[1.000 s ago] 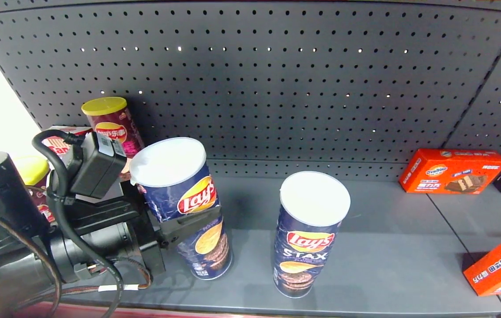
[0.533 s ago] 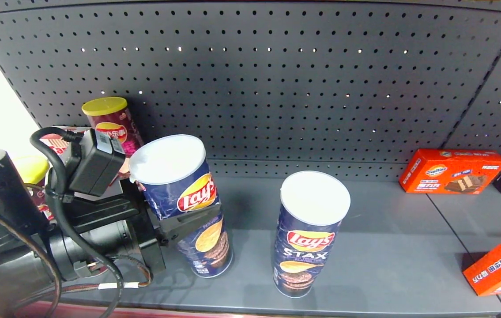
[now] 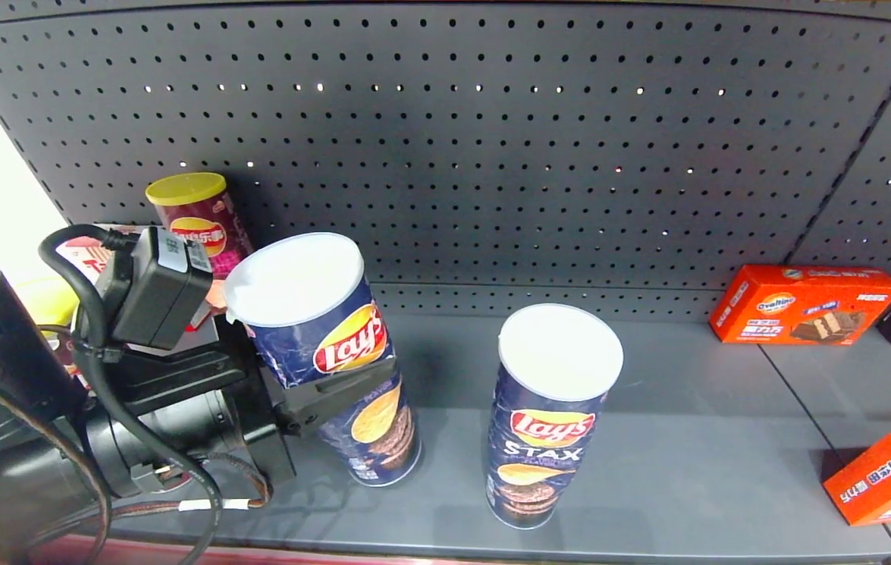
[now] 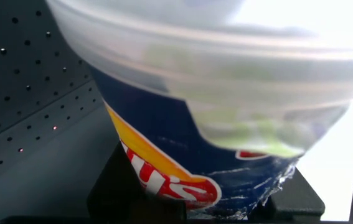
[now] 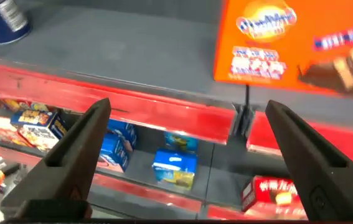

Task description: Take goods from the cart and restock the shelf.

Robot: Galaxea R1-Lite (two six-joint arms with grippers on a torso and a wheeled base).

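1. Left tool [image 3: 327, 380]: clenched around the middle of a blue chip can [image 3: 319, 345], one dark finger lying across the label. The left wrist view has the can's clear lid and label [image 4: 182, 155] right up against the camera.
2. Right tool [image 5: 188, 104]: jaws spread, nothing between them, low in front of the shelf's red front edge [image 5: 132, 87].
3. Held can: leaning, lid end tipped toward the tool and the robot's left, base down at the shelf [image 3: 688, 439]. Cannot tell whether the base rests on the shelf or hangs just above it.
4. Neighbours: a second blue can [image 3: 551, 416] stands upright to the right, near but apart. A maroon can with a yellow lid [image 3: 198, 216] stands behind, against the back panel.
5. Judgement, step in hand: setting the held can down on the shelf.
6. To do it well:
   - bring the can upright before letting go; released at this lean it would likely topple toward the tool;
   - seat the base flat on the shelf, then loosen the grip slowly;
   - leave the gap to the upright can as it is, so neither gets knocked;
   - draw the tool straight back toward the left, clear of the maroon can.
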